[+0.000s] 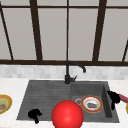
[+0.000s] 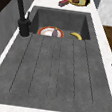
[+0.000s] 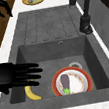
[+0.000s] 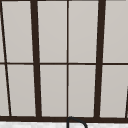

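**Black hands at a grey stone sink: right hand over the basin, left hand idle**

Grey composite forms the sink (image 1: 45, 92), the landmark for all positions below. The right hand (image 3: 11, 76) hovers at the sink's right rim, reaching over the basin with fingers straight and spread, grasping nothing; the front view shows it at that same rim (image 1: 113, 97). Just below its fingertips a banana (image 3: 31, 92) lies on the basin floor near the front wall — the nearest thing to this hand. Beside the banana, near the drain, rests a red-rimmed plate (image 3: 71, 81) bearing a small aubergine (image 3: 65, 81).

The left hand (image 1: 34, 115) hangs at the sink's front-left corner in front of the counter, fingers curled downward and holding nothing.

Risk, as a judgement: the banana lies close to the basin's wall, so a flat hand could push it against the wall or onto the plate rather than close round it.

Surroundings: a black tap (image 1: 68, 75) stands behind the sink; a yellow bowl (image 1: 3, 103) sits left of it; a large red ball (image 1: 67, 114) — in front of the sink — hides part of the basin from the front camera.
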Tool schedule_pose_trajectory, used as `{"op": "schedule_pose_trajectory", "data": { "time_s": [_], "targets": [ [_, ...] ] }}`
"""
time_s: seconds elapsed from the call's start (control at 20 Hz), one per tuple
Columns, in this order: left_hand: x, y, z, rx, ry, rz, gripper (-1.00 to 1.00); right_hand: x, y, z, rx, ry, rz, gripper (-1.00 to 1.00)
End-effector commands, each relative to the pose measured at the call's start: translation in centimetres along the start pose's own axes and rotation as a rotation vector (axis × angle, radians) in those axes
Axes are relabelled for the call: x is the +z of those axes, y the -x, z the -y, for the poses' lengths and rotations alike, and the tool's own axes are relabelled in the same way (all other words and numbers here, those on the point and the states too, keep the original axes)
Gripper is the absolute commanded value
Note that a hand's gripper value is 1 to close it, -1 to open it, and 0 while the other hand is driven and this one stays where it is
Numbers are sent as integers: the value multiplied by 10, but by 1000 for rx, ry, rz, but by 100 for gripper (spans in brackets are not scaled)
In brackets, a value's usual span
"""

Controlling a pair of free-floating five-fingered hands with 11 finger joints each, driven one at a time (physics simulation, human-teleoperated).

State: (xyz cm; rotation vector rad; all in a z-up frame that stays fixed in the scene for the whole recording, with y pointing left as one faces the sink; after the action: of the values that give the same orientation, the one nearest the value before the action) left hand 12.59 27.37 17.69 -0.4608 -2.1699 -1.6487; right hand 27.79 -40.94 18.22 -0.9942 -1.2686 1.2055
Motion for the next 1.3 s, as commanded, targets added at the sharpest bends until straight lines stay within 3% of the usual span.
{"op": "schedule_pose_trajectory", "data": {
  "time_s": [0.0,0.1,0.2,0.25,0.65,1.25],
  "targets": [
    [0,0,0,0,0,0,0,0,-2,0,3,0,0,-100],
    [0,0,0,0,0,0,0,0,-10,-4,-1,-5,30,-100],
    [0,0,0,0,0,0,0,6,-25,-6,40,13,84,-100],
    [0,0,0,0,0,0,0,5,-32,-11,27,-12,106,-100],
    [0,0,0,0,0,0,0,10,-65,-31,31,10,175,-100],
    [0,0,0,0,0,0,0,-58,-127,-42,73,127,180,-100]
  ]
}}
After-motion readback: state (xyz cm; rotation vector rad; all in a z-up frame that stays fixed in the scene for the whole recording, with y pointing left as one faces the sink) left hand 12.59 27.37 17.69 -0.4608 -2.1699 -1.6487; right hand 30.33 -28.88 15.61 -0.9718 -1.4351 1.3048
